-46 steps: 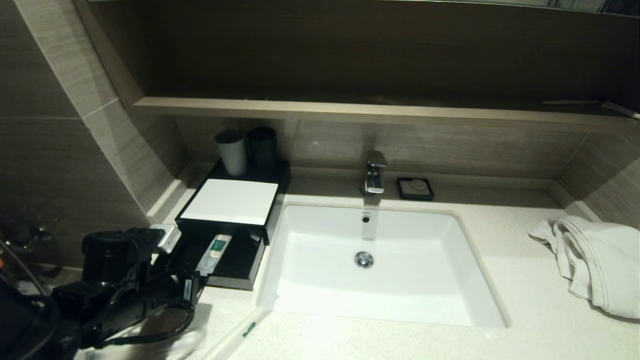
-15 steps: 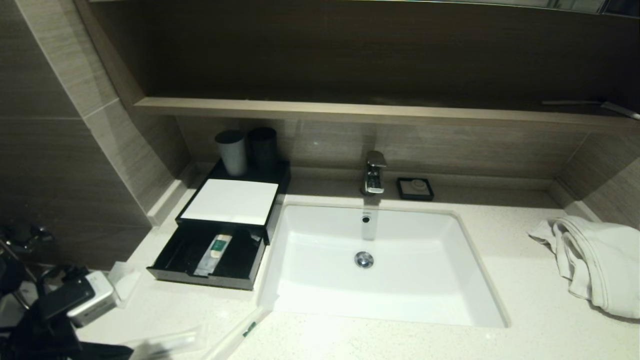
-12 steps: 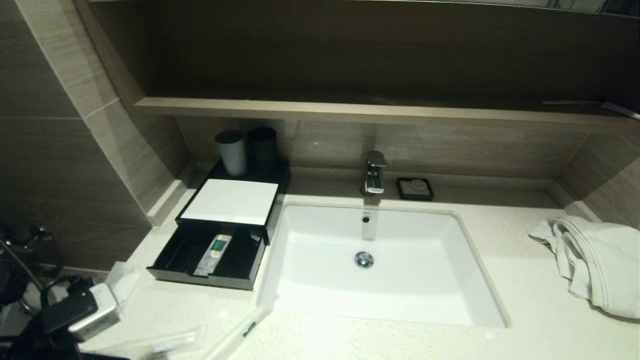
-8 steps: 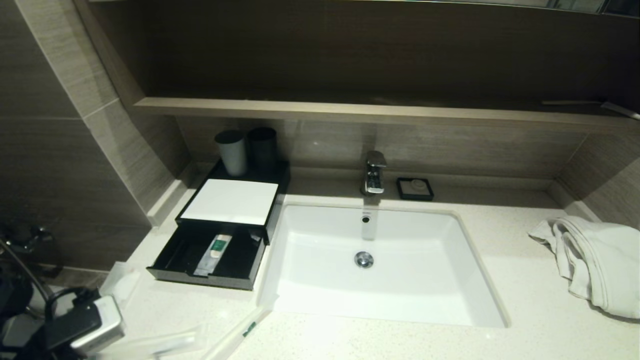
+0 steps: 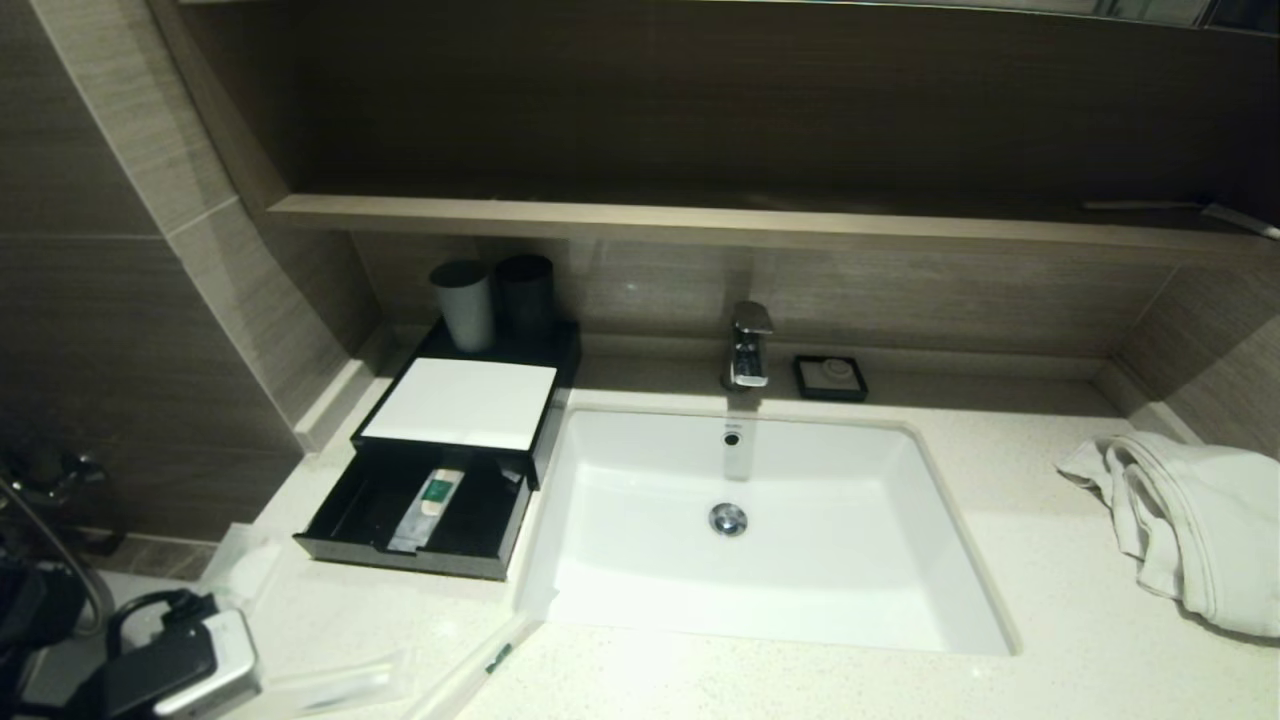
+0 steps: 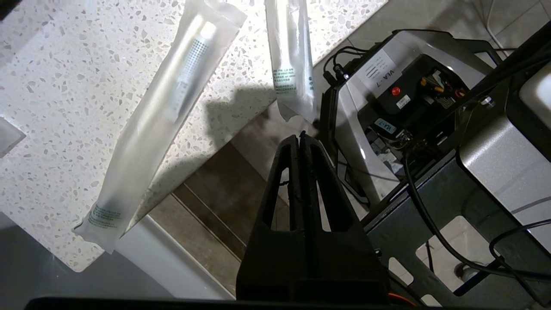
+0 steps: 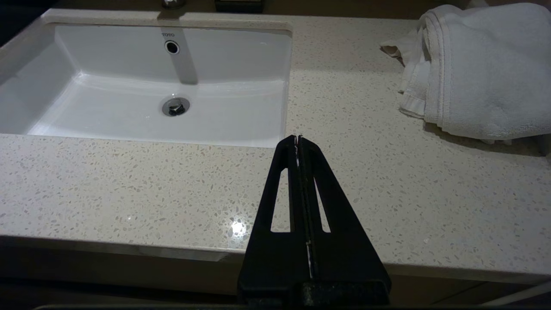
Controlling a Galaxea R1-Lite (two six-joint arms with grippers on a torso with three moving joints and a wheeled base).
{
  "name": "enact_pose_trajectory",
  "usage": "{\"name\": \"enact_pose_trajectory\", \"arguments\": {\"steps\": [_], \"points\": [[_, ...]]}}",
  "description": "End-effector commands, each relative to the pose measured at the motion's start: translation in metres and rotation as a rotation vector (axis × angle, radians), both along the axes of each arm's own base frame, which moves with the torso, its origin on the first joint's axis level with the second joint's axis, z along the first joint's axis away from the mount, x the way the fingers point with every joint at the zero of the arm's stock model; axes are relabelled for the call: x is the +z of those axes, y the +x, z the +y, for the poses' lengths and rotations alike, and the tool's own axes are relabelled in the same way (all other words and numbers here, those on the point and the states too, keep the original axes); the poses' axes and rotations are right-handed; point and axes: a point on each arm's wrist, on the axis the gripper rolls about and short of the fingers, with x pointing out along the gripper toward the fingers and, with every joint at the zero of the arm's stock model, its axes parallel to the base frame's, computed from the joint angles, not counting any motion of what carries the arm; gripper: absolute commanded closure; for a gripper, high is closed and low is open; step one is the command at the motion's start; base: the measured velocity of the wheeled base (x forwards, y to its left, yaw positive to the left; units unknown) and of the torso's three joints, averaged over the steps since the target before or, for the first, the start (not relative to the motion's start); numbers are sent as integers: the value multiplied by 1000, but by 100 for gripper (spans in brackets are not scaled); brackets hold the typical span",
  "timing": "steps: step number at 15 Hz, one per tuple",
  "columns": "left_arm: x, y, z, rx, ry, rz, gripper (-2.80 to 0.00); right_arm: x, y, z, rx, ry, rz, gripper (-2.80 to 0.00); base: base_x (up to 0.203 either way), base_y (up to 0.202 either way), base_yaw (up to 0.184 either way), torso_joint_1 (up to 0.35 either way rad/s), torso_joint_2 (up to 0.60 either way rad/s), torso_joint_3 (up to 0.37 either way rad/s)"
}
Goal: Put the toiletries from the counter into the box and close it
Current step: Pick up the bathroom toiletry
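The black box with a white top (image 5: 460, 402) stands left of the basin, its front drawer (image 5: 350, 515) pulled out with one green-marked sachet (image 5: 428, 503) inside. On the counter (image 5: 1040, 590) lie two long translucent sachets (image 6: 159, 116) (image 6: 290, 60), overhanging its front edge, and a small clear packet (image 5: 240, 565). My left gripper (image 6: 300, 137) is shut and empty, just off the counter's edge, its tip close to the end of one sachet. The right gripper (image 7: 297, 138) is shut and empty above the counter in front of the basin's right corner.
A white basin (image 5: 760, 530) with a tap (image 5: 748, 345) fills the middle. Two cups (image 5: 465, 303) stand on the back of the box's top, a small black soap dish (image 5: 830, 377) beside the tap, and a white towel (image 5: 1190, 520) at the right. A wooden shelf (image 5: 700, 220) overhangs the back.
My left arm has drawn back from the open drawer to the near left corner, then crept right and nearer. The sachet stays in the drawer.
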Motion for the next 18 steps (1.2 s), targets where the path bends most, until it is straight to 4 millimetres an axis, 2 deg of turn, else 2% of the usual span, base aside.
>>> {"name": "enact_pose_trajectory", "arguments": {"steps": [1,4,8,11,13,18], "points": [[0,3,-1,-8,0,9,0,0,0,0,0,0,0,0,0,0,0,0,0,0],[9,15,-8,-53,2,28,0,0,0,0,0,0,0,0,0,0,0,0,0,0],[21,50,-23,-106,11,83,0,0,0,0,0,0,0,0,0,0,0,0,0,0],[32,65,-32,-126,45,178,0,0,0,0,0,0,0,0,0,0,0,0,0,0],[31,78,-39,-139,92,247,0,0,0,0,0,0,0,0,0,0,0,0,0,0],[34,80,-52,-180,204,274,0,0,0,0,0,0,0,0,0,0,0,0,0,0]]}}
